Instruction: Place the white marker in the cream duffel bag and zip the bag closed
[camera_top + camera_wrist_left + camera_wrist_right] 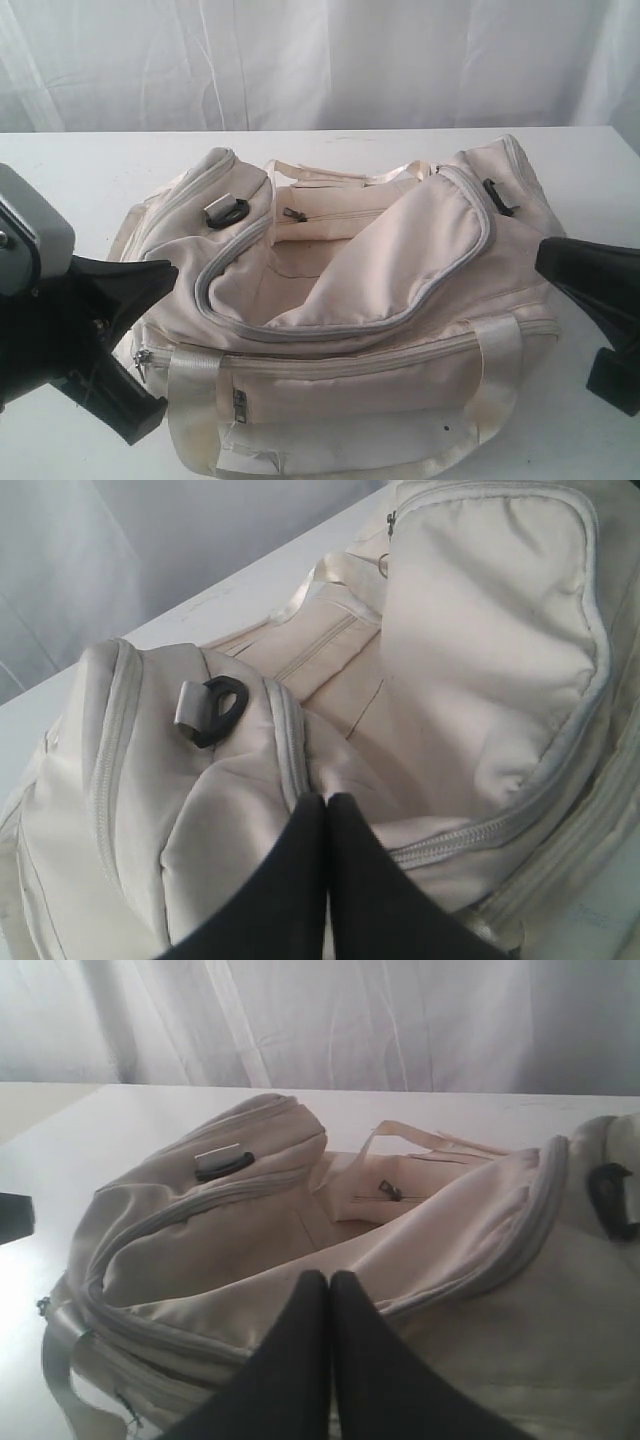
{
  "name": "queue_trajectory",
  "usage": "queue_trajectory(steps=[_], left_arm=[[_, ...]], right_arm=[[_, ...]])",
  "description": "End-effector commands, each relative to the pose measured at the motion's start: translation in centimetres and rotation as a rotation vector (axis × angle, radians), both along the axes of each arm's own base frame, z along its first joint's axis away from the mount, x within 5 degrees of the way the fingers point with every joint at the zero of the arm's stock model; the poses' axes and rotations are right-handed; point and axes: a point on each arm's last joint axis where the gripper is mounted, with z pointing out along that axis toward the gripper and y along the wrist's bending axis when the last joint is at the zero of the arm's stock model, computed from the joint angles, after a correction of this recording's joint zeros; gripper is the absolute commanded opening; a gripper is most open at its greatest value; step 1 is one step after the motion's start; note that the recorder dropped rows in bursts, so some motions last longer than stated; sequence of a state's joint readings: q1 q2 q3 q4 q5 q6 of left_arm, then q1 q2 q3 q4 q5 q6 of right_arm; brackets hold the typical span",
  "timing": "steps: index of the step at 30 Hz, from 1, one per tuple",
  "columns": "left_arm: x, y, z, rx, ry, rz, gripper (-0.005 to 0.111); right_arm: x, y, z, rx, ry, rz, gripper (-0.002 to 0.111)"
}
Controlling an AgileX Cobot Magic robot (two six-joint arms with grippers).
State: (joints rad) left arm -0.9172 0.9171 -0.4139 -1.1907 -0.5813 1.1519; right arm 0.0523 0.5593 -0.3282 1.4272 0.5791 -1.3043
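Note:
The cream duffel bag [350, 330] lies on the white table with its main grey zip [330, 330] undone and the top flap [420, 250] sagging over the opening. The white marker is out of view. My left gripper [170, 270] hovers at the bag's left end, shut; in the left wrist view its gripper tips [326, 800] meet just short of the zip's curve [290, 750], and nothing shows between them. My right gripper [545, 255] is at the bag's right end, also shut, its tips [329, 1276] over the flap's edge [470, 1260].
Black clips [228, 213] [498, 195] sit on both end pockets. A shiny webbing strap [195, 400] wraps the near side, and another handle [350, 175] lies behind. The white table [90, 170] runs back to a pale curtain [300, 60].

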Motion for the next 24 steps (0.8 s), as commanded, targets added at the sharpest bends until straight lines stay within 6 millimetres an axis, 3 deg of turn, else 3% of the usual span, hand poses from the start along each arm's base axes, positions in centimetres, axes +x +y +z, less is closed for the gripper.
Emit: queue_trajectory(steps=[1,6,11,24], left_arm=[[-0.1,0.2,-0.1,-0.019,0.017,0.006,0.004],[-0.1,0.2,-0.1,-0.019,0.017,0.006,0.004],[-0.1,0.2,-0.1,-0.019,0.017,0.006,0.004],[-0.1,0.2,-0.1,-0.019,0.017,0.006,0.004]], right_arm=[[-0.5,-0.7,-0.1,-0.053,-0.006,-0.070,0.000],[-1.1,-2.5,-0.7,-0.035,0.101,-0.300,0.000],[-1.4,-4.3,-1.6,-0.004,0.041,-0.506,0.000],[-2.9,-5.1,-7.6,-0.053,-0.066,-0.573,0.000]])
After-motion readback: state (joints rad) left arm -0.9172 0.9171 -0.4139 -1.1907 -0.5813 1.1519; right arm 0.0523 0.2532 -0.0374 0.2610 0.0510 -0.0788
